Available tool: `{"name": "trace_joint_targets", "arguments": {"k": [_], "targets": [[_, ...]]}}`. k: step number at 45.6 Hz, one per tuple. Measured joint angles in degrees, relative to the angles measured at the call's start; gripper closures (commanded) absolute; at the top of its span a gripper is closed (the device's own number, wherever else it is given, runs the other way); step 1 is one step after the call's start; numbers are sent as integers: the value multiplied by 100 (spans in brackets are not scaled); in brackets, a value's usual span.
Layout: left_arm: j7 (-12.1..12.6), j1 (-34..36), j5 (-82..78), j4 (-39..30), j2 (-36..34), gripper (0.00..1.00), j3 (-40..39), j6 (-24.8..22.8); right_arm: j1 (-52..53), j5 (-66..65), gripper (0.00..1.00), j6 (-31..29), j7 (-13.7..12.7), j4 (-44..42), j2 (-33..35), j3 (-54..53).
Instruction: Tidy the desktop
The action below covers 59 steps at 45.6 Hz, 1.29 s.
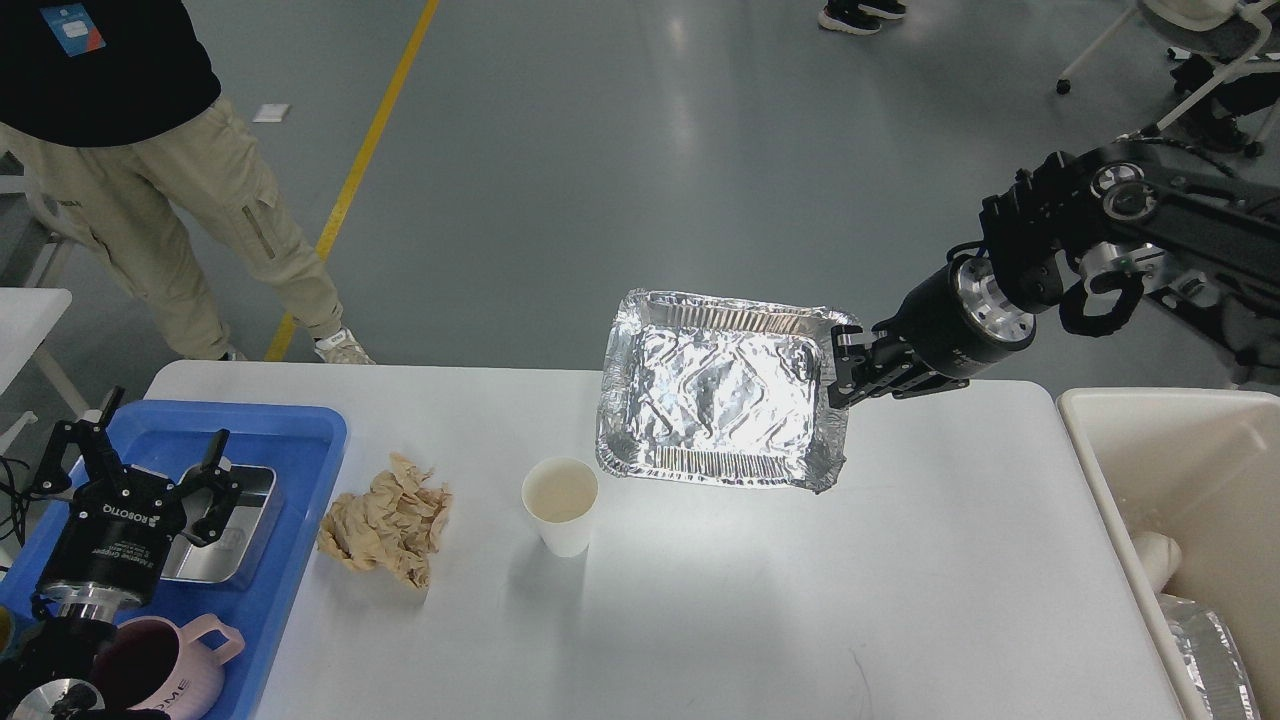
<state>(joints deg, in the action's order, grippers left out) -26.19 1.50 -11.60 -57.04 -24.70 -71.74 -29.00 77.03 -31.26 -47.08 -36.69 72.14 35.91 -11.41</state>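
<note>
The white desktop [760,600] holds a crumpled brown paper [385,520] at the left and a white paper cup [560,505] in the middle. My right gripper [840,368] is shut on the right rim of a foil tray [720,390] and holds it in the air above the desktop's far edge, up and right of the cup. My left gripper [140,460] is open over the blue tray [280,440] at the left, above a steel box [235,520].
A pink mug [175,665] stands in the blue tray's near end. A cream bin [1180,480] stands off the desktop's right edge with foil inside. A person in beige trousers [180,220] stands beyond the far left corner. A small white table corner [25,320] shows at the left.
</note>
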Motion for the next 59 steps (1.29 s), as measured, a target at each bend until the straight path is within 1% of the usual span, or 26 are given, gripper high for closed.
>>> {"name": "trace_joint_targets", "arguments": {"k": [5, 19, 24, 34, 37, 41, 45, 49, 54, 59], "targets": [[0, -1, 0, 0, -11, 3, -5, 0, 60, -8, 100, -81, -91, 12, 5, 0], [0, -72, -9, -1, -28, 3, -13, -1, 60, 21, 100, -217, -198, -32, 79, -3], [0, -80, -8, -1, -29, 3, -16, -8, 21, 144, 100, -357, -386, -37, 43, -62], [-9, -65, -9, -14, -28, 3, -24, -8, -69, 792, 100, -499, -915, -90, 22, -36], [-51, -65, -9, -14, -32, 3, -24, -8, -151, 846, 100, -502, -1006, -102, 20, -35], [-126, -84, -8, -14, -64, 3, -24, -18, -216, 862, 100, -499, -1053, -125, 18, -36], [-135, -149, -8, -12, -89, 3, -13, -120, -246, 881, 100, -499, -1130, -111, 2, -56], [-135, -193, -9, -10, -89, 3, -5, -293, -251, 986, 100, -541, -1327, -95, -79, -58], [-177, -202, -9, -9, -69, 3, -6, -384, -269, 1189, 100, -640, -1590, -122, -165, -19], [-252, -204, -9, -9, -65, 3, -18, -404, -273, 1282, 100, -725, -1659, -127, -185, 2]]}}
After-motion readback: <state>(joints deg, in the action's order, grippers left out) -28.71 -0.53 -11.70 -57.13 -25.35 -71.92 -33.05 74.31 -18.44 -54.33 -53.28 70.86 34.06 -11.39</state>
